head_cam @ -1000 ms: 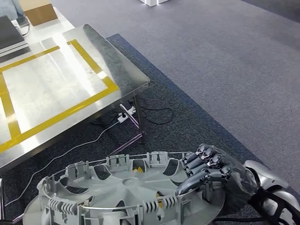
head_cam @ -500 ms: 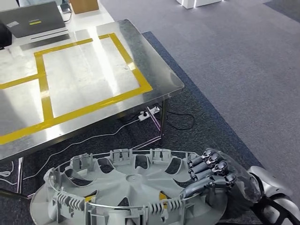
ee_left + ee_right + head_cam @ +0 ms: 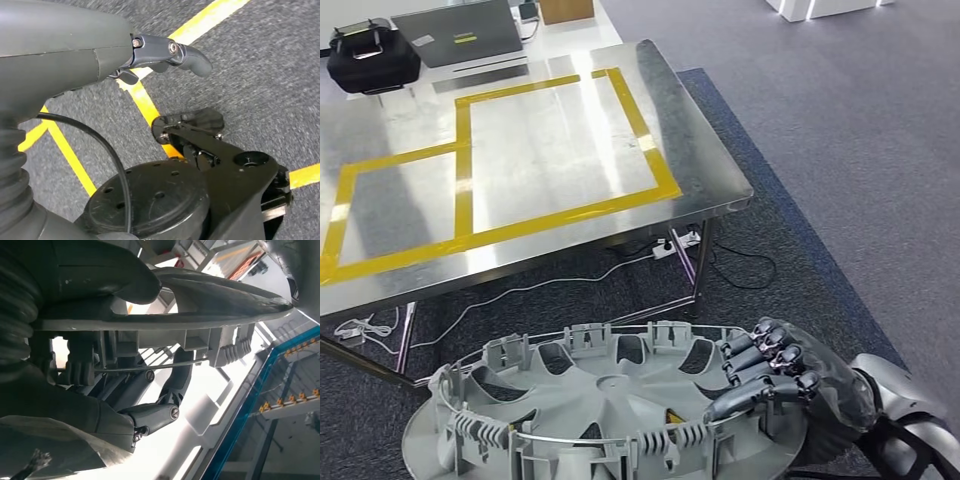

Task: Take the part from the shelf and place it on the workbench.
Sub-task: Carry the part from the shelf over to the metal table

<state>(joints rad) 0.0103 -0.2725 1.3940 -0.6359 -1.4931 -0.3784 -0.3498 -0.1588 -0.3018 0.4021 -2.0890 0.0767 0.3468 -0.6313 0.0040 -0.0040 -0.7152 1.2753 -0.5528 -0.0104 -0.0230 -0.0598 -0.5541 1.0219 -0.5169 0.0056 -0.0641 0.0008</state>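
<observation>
Steel worktop (image 3: 546, 150) with yellow tape fills upper left of head view; grey wheel cover (image 3: 607, 410) sits lower centre, off it, right hand (image 3: 780, 385) gripping its rim, left hand (image 3: 113, 50) empty, fingers loosely extended.

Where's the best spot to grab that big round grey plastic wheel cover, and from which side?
Probably the rim. The big round grey plastic wheel cover lies flat, wide and thin, with its ribbed, clipped side up, so only its edge fits inside a hand. The right hand already grips the right edge that way, fingers curled over the top of the rim. Coming in level from the side suits it.
</observation>
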